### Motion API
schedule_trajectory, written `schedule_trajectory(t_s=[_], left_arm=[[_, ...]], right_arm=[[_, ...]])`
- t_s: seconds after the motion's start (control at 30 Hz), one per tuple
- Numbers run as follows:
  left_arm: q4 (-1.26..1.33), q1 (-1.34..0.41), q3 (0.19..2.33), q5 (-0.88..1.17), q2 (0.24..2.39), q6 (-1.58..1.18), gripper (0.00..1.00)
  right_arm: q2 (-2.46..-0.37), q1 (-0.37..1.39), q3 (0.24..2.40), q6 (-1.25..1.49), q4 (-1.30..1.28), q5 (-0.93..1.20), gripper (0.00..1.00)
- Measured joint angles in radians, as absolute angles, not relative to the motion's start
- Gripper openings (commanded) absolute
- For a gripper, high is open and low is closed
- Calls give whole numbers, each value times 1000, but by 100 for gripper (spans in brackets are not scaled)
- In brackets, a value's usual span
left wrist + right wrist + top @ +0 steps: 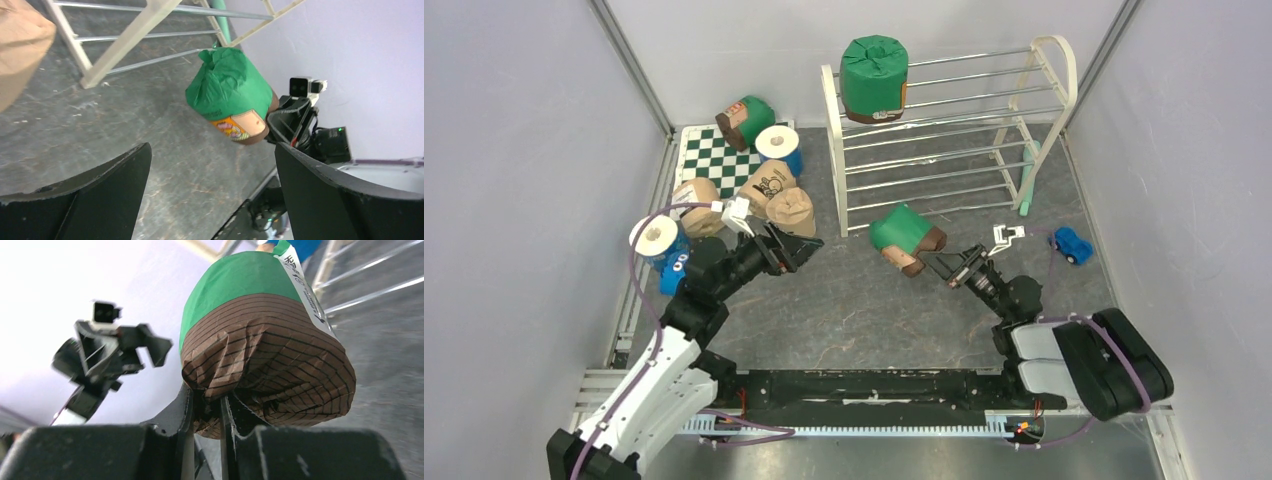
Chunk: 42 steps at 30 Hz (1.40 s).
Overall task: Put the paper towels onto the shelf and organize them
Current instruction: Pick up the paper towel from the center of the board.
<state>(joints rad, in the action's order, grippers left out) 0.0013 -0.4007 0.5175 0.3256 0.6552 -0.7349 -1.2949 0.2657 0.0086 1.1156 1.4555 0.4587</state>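
Observation:
My right gripper (932,262) is shut on the brown end of a green-wrapped roll (902,232) and holds it above the floor before the white shelf (836,150); the roll fills the right wrist view (260,335) and shows in the left wrist view (227,95). Another green roll (874,78) stands on the shelf's top tier. My left gripper (809,250) is open and empty beside a tan roll (792,210). More tan rolls (769,183) (696,195), a green roll (746,122) and blue-and-white rolls (779,147) (658,240) lie at the left.
A green-and-white chessboard mat (719,160) lies at the back left under some rolls. A small blue toy car (1072,245) sits right of the shelf. Grey walls close in on both sides. A slotted rail (874,425) runs along the near edge.

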Motion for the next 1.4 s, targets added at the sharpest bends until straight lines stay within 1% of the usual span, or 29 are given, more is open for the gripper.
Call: schedule_trajectory(t_s=[0.17,0.37,0.63,0.77,1.03,1.23,1.33,1.4], left_arm=[[135,-413,481,357,725,-869,100],[195,-477,483,371,786,-898,100],[242,-543,541,405,822,-896,100],[254,-579,560,426,856,-896,97],[273,-607,561,430,877,-870,84],[298,-607,562,433,884,-865,76],[308,-608,562,447,884,-865,63],[309,-608,562,447,884,-862,51]], right_arm=[[-1207,382,9,1111,1459,465,7],[-1185,505,28,1094,1457,475,8],[-1198,585,99,1079,1459,479,9],[-1206,595,109,1073,1458,480,9],[-1222,607,133,1073,1459,495,9],[-1244,626,153,1073,1472,505,10],[-1254,633,158,1074,1483,513,11],[-1259,637,161,1074,1489,519,14]])
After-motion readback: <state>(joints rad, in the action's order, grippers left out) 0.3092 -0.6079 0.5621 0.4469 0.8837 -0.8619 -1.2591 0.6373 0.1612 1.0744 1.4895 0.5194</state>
